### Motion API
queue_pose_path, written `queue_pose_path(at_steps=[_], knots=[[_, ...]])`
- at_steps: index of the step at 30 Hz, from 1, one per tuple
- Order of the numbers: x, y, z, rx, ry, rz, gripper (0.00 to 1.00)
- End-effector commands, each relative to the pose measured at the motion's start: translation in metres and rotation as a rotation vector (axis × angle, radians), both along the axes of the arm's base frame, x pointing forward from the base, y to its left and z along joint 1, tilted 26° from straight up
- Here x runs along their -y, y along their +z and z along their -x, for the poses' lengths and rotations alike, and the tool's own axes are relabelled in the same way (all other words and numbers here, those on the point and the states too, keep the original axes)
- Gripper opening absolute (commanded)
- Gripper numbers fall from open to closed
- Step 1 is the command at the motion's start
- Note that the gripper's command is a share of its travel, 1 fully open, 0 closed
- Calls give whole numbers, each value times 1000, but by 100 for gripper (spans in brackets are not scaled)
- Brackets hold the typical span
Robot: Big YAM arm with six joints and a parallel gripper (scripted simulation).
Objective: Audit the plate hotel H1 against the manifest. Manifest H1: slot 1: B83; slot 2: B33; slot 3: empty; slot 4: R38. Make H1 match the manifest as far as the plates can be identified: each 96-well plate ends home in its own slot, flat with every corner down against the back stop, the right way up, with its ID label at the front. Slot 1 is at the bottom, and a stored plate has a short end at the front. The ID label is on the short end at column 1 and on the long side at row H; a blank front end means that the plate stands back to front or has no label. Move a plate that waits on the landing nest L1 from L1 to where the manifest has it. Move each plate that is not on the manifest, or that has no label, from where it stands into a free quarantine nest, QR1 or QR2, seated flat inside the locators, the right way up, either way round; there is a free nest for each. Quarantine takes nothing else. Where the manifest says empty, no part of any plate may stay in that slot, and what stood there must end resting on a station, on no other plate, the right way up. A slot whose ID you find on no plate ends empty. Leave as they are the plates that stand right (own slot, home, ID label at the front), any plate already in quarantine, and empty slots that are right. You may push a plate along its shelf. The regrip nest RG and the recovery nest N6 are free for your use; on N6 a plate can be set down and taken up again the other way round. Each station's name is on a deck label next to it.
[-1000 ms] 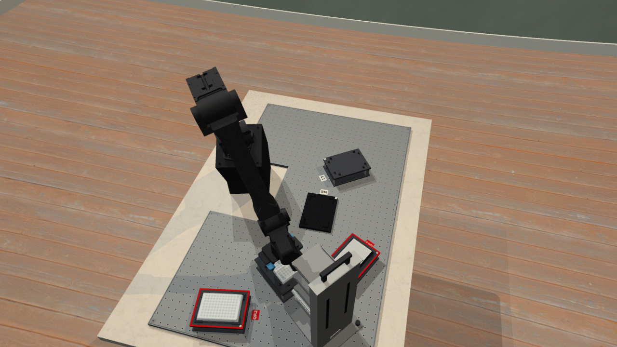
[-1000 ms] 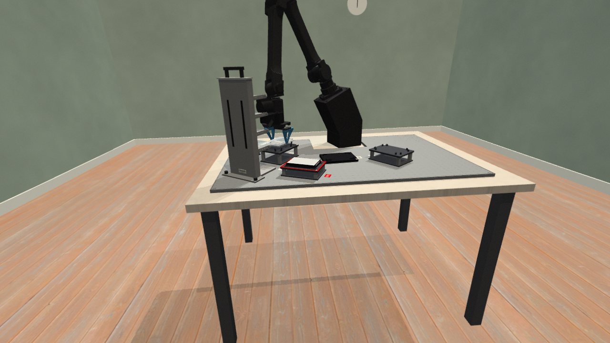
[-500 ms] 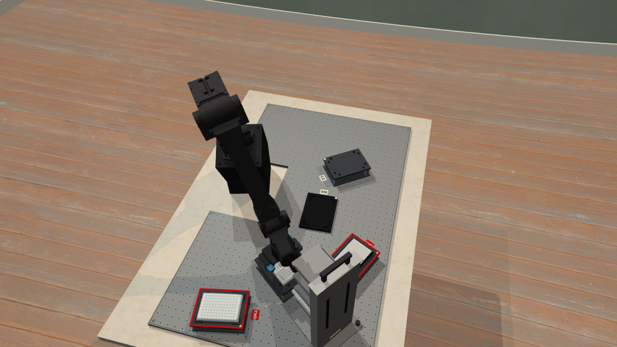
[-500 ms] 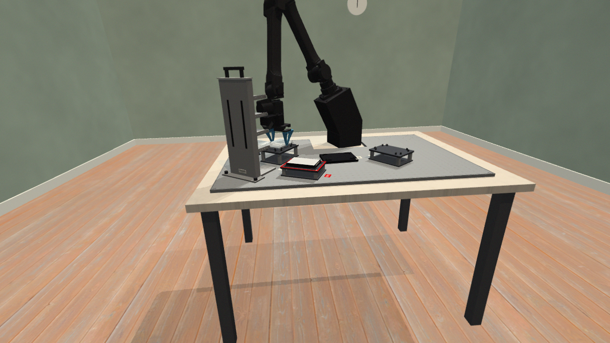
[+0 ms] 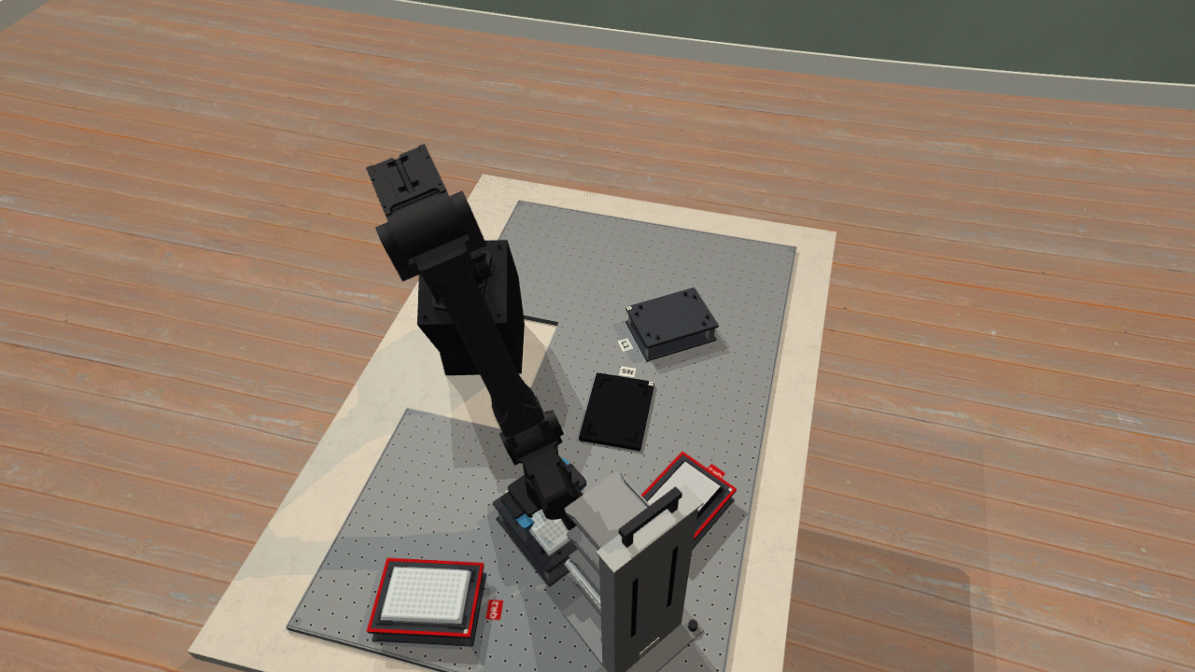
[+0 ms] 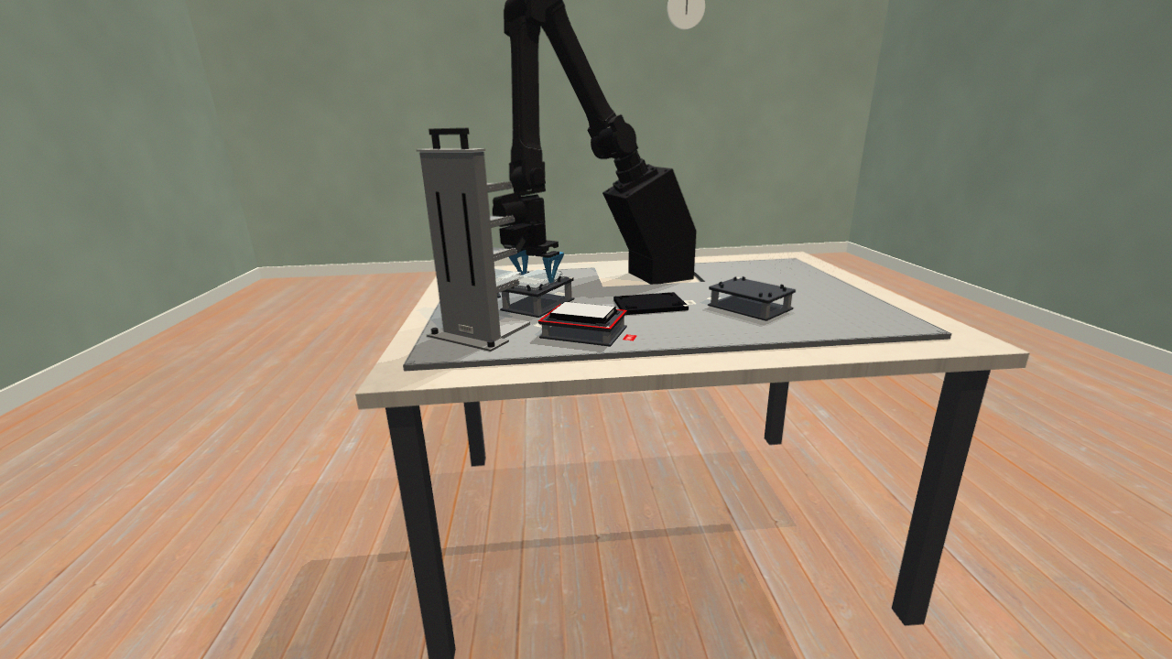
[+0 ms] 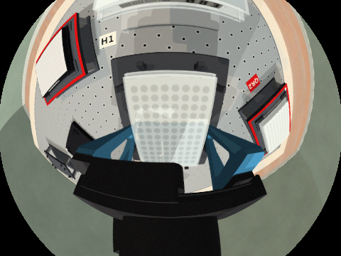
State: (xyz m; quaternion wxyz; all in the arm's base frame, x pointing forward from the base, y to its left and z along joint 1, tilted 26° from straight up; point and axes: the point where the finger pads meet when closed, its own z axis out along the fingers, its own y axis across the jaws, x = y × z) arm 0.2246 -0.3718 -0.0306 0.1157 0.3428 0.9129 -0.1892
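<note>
My gripper (image 5: 544,493) (image 6: 538,276) (image 7: 170,128) points down, its blue fingers shut on the long sides of a clear-topped white 96-well plate (image 5: 549,533) (image 7: 170,92). The plate is level, right over the dark regrip nest (image 5: 522,547) (image 7: 170,61), at or just above its locators; contact is not clear. No label shows on the plate's end toward the hotel. The hotel H1 (image 5: 643,584) (image 6: 459,245) stands beyond the nest. A plate (image 7: 234,7) labelled B83 shows at its front. Other slots are mostly hidden.
A white plate (image 5: 424,593) (image 7: 275,131) sits in red-rimmed QR2. Another plate (image 5: 697,484) (image 6: 581,311) (image 7: 51,64) sits in the other red-rimmed nest, beside the hotel. L1 (image 5: 672,319) (image 6: 750,288) and N6 (image 5: 616,411) (image 6: 651,302) hold no plate.
</note>
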Motion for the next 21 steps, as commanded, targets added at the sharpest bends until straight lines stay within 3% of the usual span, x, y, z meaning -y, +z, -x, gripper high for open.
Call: queue_pose_path(at_steps=[1, 7, 8, 21], knots=[[12, 2, -3, 13, 3, 23, 86], [8, 7, -6, 17, 3, 23, 86], [8, 7, -6, 17, 3, 23, 100], [8, 7, -6, 17, 3, 23, 100]])
